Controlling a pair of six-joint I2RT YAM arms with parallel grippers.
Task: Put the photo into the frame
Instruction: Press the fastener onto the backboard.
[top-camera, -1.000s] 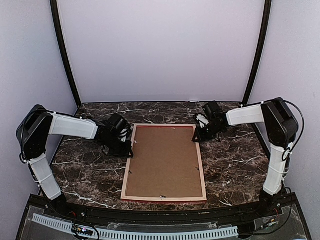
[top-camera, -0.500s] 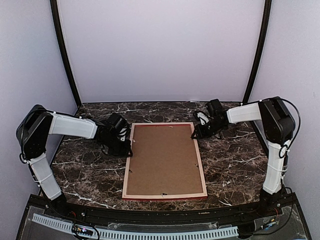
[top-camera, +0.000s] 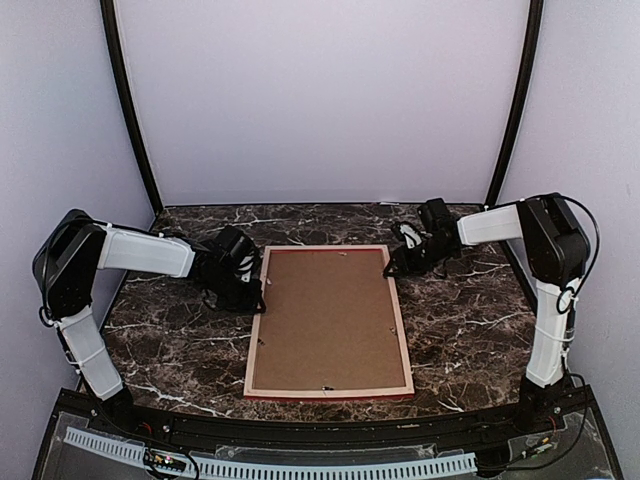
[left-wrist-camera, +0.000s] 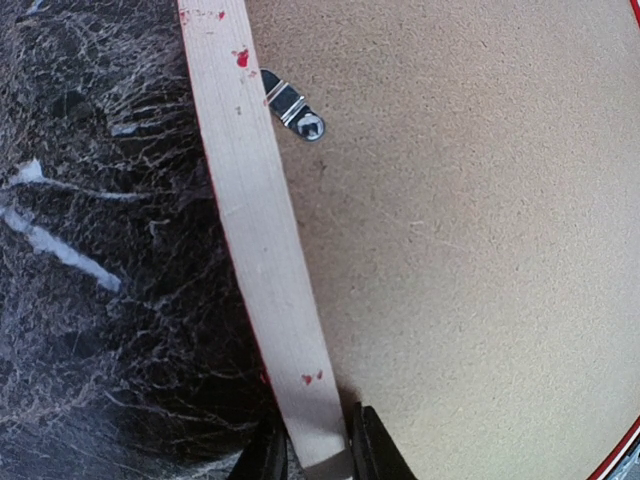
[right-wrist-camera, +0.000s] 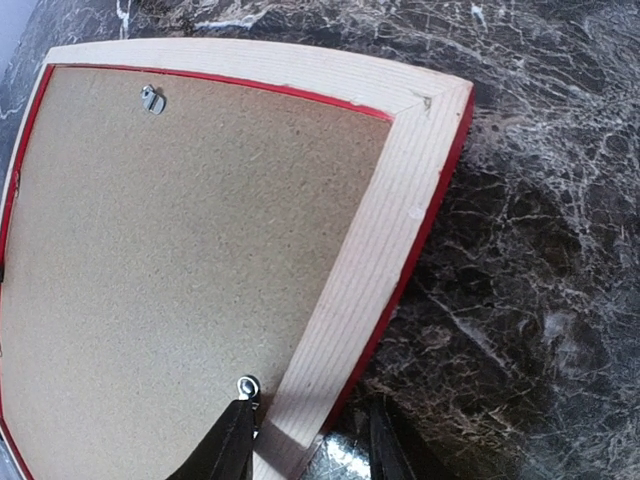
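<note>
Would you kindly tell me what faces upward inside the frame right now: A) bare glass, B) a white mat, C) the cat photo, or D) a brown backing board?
D: the frame lies rear up, pale wood rails around the brown backing board.

The frame (top-camera: 330, 394) lies flat mid-table. Bare table (top-camera: 470, 330) shows all round it, with broad strips left and right and narrower ones front and back. The left gripper (top-camera: 257, 299) clamps its left rail and the right gripper (top-camera: 392, 268) loosely straddles its right rail near the far corner. Walls (top-camera: 320, 100) close off three sides.
</note>
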